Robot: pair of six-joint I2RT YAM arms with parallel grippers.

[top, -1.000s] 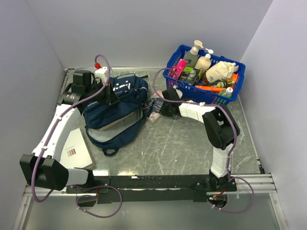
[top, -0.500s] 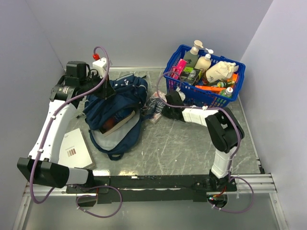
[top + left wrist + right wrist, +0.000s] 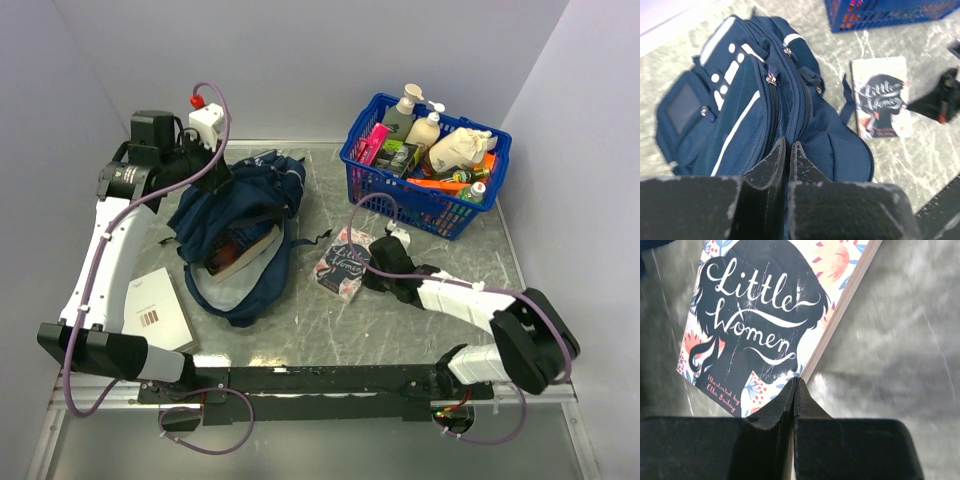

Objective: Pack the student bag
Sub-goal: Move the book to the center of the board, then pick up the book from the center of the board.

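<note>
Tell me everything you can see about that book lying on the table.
The book is a paperback titled Little Women, its cover showing a dark silhouetted head with white script amid red and blue flowers on cream. It lies flat, closed, cover up on the marbled table, between the student bag and the blue basket. The right gripper, shut, meets its edge.
</note>
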